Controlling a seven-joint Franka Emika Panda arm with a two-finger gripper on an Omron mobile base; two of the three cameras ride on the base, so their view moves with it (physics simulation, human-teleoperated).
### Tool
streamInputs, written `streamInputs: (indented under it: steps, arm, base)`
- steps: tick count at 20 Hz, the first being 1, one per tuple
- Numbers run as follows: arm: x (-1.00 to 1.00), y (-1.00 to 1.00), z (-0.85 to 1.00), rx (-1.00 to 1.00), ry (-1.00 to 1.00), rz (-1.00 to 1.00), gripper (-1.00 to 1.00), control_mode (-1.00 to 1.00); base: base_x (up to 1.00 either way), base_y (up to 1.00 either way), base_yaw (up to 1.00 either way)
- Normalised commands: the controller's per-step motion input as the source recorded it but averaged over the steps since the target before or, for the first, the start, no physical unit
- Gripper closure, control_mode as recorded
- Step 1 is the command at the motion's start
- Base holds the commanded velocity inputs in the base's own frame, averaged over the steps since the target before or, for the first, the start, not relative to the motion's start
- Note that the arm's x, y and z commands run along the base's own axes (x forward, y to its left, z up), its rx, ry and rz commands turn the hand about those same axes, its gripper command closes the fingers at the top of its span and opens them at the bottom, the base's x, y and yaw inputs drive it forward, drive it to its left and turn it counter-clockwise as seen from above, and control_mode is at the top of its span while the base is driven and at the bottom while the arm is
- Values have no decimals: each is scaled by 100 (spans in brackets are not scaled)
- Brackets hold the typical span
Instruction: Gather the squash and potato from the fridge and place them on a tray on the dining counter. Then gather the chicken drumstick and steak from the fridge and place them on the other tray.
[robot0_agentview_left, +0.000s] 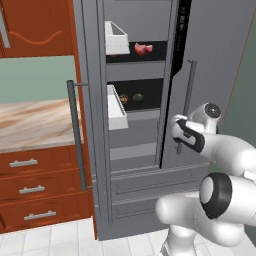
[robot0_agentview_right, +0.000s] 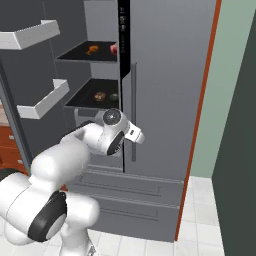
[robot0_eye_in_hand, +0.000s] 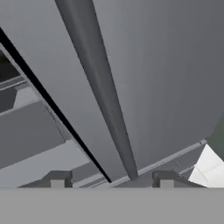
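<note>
— Where is your pincer right now?

— My pincer (robot0_eye_in_hand: 112, 180) is up against the right door of the fridge (robot0_agentview_left: 215, 65), at the long vertical bar handle (robot0_eye_in_hand: 98, 87). In the hand view my two finger tips (robot0_eye_in_hand: 57, 180) stand well apart on either side of the lower end of that bar, so the pincer is open and holds nothing.

— And the fridge itself?

— The left door (robot0_agentview_left: 90, 125) is swung wide open, with white door bins (robot0_agentview_left: 116, 37) on its inner side. The right door is shut. Drawers (robot0_agentview_left: 150, 190) run across the bottom.

— Can you see the vegetables?

— Yes. On the lower black shelf (robot0_agentview_left: 142, 97) the dark green squash (robot0_agentview_left: 138, 97) sits just beside the brown potato (robot0_agentview_left: 123, 98), which lies to its left in the left base view. From the right base view I see the same two lumps, potato (robot0_agentview_right: 99, 95) and squash (robot0_agentview_right: 114, 96), near the front of that shelf.

— And the meat?

— The pink steak (robot0_agentview_left: 143, 49) lies on the upper shelf. In the right base view an orange-brown piece (robot0_agentview_right: 92, 49) sits on that same shelf; I cannot tell its shape.

— Anything beside the fridge?

— A marbled bench (robot0_agentview_left: 32, 122) over red-brown drawers (robot0_agentview_left: 35, 187) stands to its left.
</note>
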Motion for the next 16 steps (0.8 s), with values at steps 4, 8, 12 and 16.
streamInputs:
  steps: [4, 8, 12, 16]
  arm:
    - [47, -32, 0, 2, 0, 0, -100, -100]
    - [57, -12, 0, 2, 0, 3, -100, -100]
    - [59, -4, 0, 1, -2, 3, -100, -100]
    - [51, -1, 0, 0, -7, 2, -100, -100]
  base:
    - [0, 0, 0]
    - [0, 0, 0]
    - [0, 0, 0]
    - [0, 0, 0]
